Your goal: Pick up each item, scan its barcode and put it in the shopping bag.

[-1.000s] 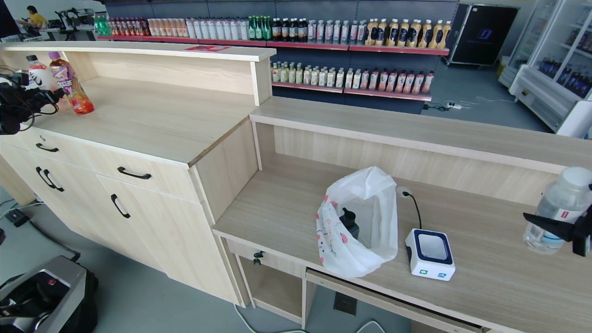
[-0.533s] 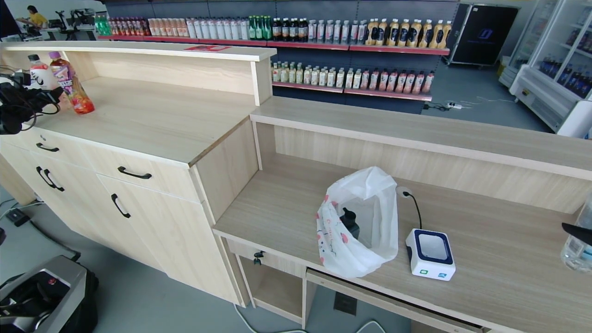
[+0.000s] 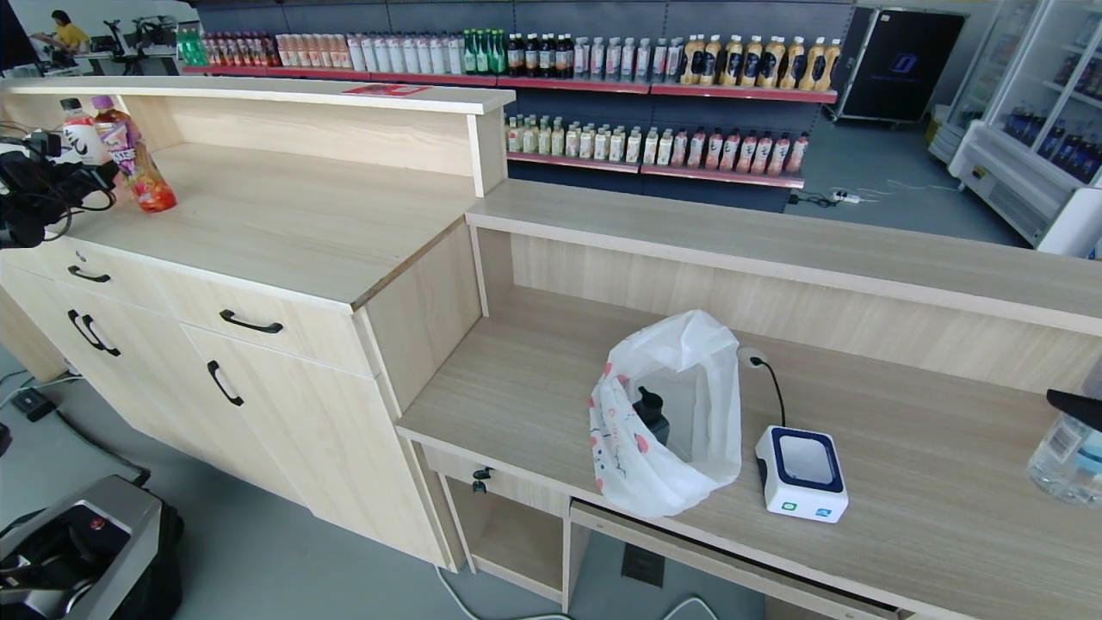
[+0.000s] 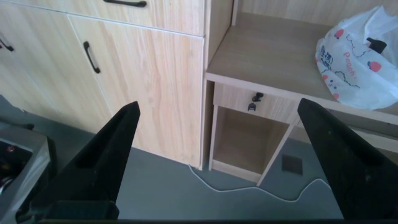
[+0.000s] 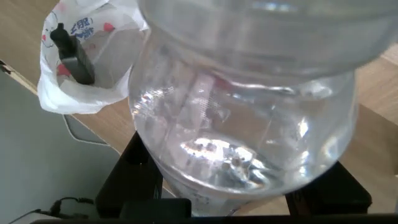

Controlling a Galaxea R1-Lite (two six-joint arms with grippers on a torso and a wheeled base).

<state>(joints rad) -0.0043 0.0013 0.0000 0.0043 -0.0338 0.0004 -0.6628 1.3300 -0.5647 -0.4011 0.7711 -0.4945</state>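
My right gripper (image 3: 1073, 420) is at the far right over the lower counter, shut on a clear water bottle (image 3: 1061, 461), whose clear body (image 5: 236, 124) looms close in the right wrist view. The white shopping bag (image 3: 667, 413) stands open mid-counter with a black pump bottle (image 3: 652, 413) inside. A white and blue scanner (image 3: 801, 472) sits just right of the bag. My left gripper (image 4: 217, 109) is open, with nothing between its fingers. The left arm (image 3: 39, 185) hangs at the upper counter's left end, beside a white-labelled bottle (image 3: 82, 138) and a red drink bottle (image 3: 138, 168).
The raised counter (image 3: 284, 224) stands left of and above the lower counter (image 3: 904, 517), which has a back wall and ledge behind it. The scanner's black cable (image 3: 775, 387) runs to the back wall. Drink shelves line the far wall.
My right gripper has carried the water bottle to the right and slightly higher, to the head view's edge. The left arm has barely shifted.
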